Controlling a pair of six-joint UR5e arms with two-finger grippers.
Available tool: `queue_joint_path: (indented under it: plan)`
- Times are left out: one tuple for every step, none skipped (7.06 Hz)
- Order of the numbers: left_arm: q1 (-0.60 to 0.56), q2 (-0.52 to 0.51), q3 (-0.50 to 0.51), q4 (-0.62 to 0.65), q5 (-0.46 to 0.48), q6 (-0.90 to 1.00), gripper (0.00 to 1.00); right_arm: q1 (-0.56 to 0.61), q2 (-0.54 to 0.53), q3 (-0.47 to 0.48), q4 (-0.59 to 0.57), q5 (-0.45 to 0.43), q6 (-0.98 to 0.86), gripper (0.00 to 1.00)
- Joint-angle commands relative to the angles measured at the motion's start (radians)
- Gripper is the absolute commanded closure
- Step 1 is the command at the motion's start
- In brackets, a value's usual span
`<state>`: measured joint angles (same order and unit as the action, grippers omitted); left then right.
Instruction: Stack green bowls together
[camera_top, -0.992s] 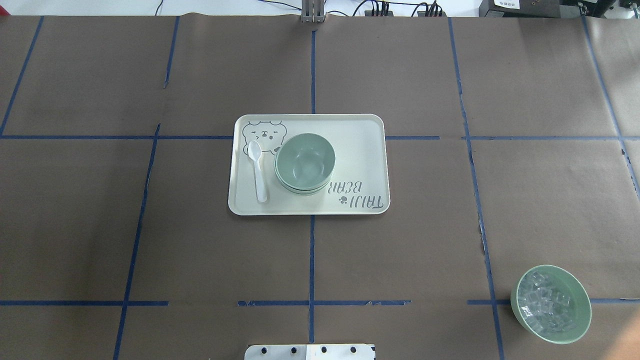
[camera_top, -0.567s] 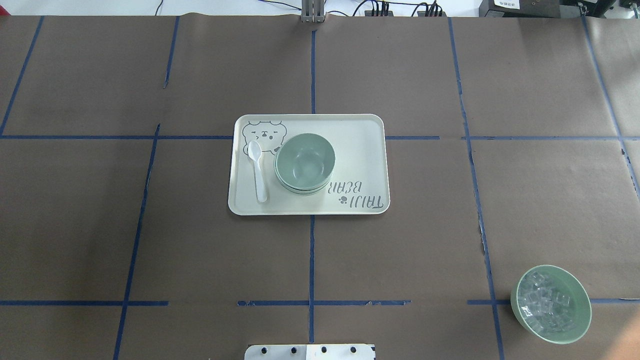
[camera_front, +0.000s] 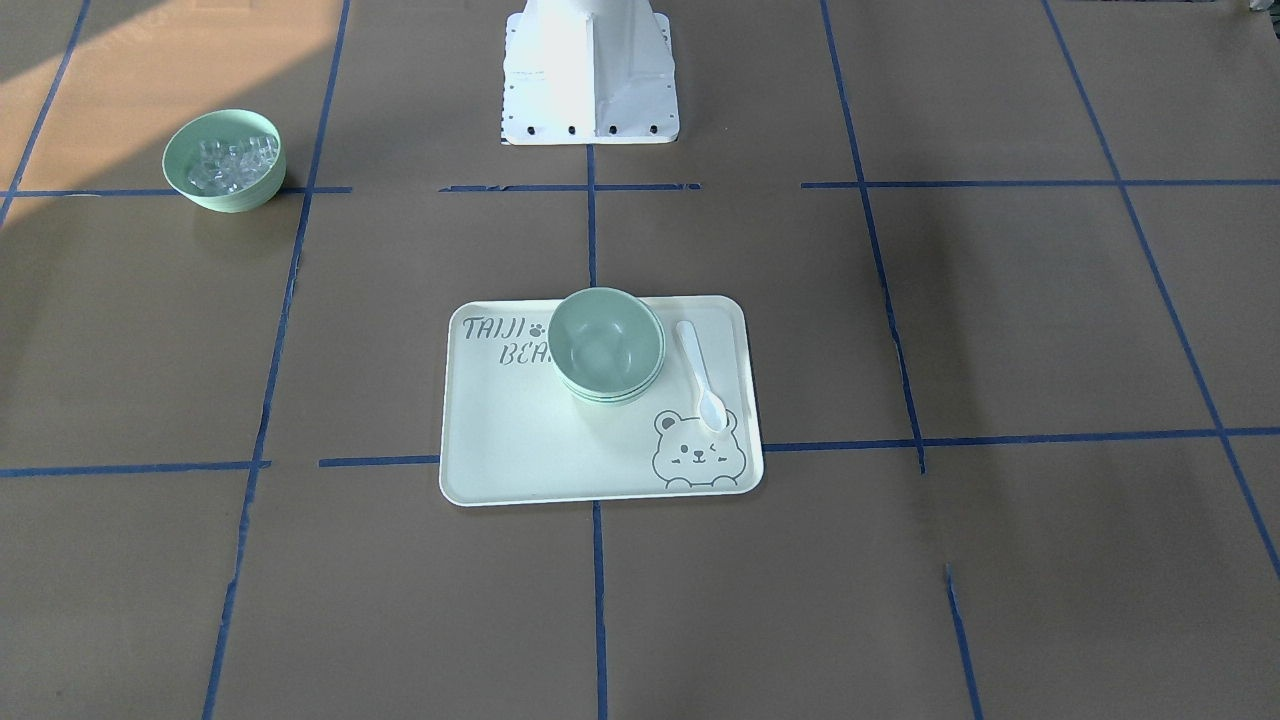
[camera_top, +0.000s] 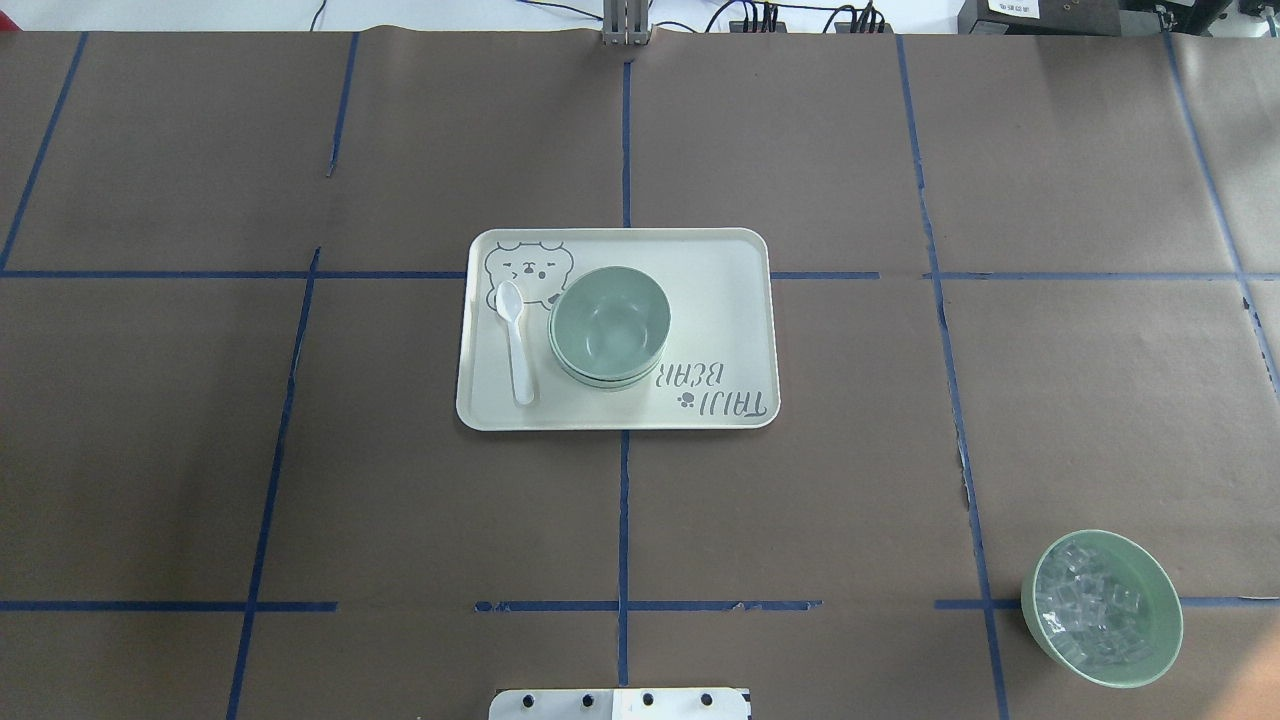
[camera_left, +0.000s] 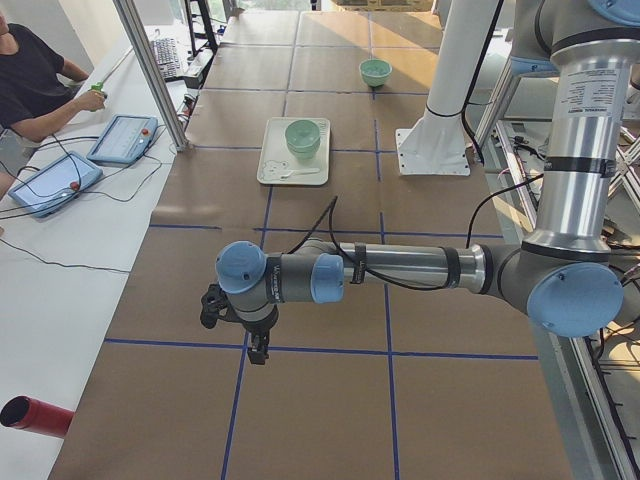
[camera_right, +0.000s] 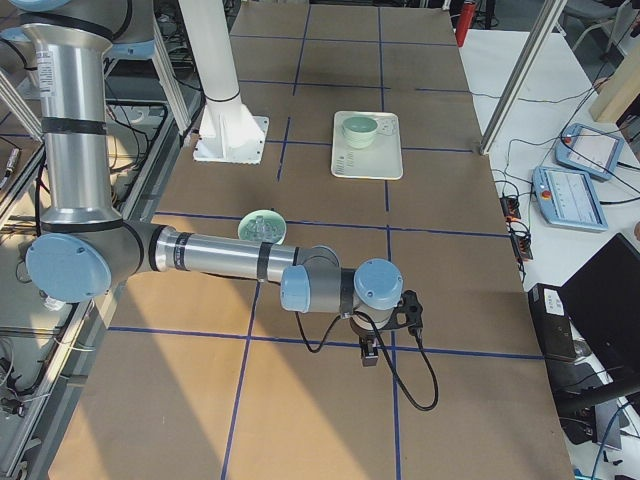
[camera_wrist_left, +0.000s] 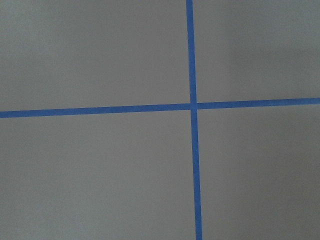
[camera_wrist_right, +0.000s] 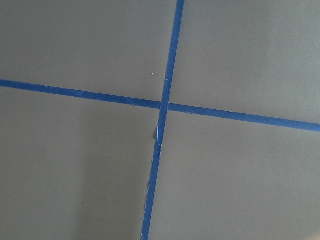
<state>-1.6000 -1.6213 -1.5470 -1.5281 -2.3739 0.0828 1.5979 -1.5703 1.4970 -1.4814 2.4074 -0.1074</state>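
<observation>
The pale mint-green bowls (camera_top: 610, 325) sit nested in one stack on the cream tray (camera_top: 720, 300), also seen in the front view (camera_front: 606, 345), the left side view (camera_left: 303, 137) and the right side view (camera_right: 360, 129). Rims of lower bowls show under the top one. My left gripper (camera_left: 257, 352) hangs over bare table far from the tray, seen only in the left side view. My right gripper (camera_right: 368, 354) hangs likewise at the other end, seen only in the right side view. I cannot tell whether either is open or shut.
A white plastic spoon (camera_top: 516, 340) lies on the tray beside the stack. A green bowl of clear cubes (camera_top: 1101, 608) stands near the robot's right, also in the front view (camera_front: 224, 159). The robot's base (camera_front: 588, 70) is at the table's edge. Blue tape lines cross the brown table.
</observation>
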Motion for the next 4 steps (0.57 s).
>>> queue_joint_path:
  plan:
    - [0.000, 0.000, -0.004, 0.000, 0.002, 0.000, 0.00, 0.016, 0.001, 0.008, 0.003, 0.001, 0.041, 0.00]
    - [0.000, 0.000, -0.004, 0.000, 0.001, -0.002, 0.00, 0.025, -0.002, 0.015, 0.001, 0.001, 0.043, 0.00]
    - [0.000, 0.000, -0.005, 0.000, 0.002, -0.002, 0.00, 0.040, -0.017, 0.032, 0.001, 0.001, 0.054, 0.00]
    - [0.000, 0.000, -0.007, 0.000, 0.001, -0.002, 0.00, 0.040, -0.048, 0.061, 0.001, 0.001, 0.054, 0.00]
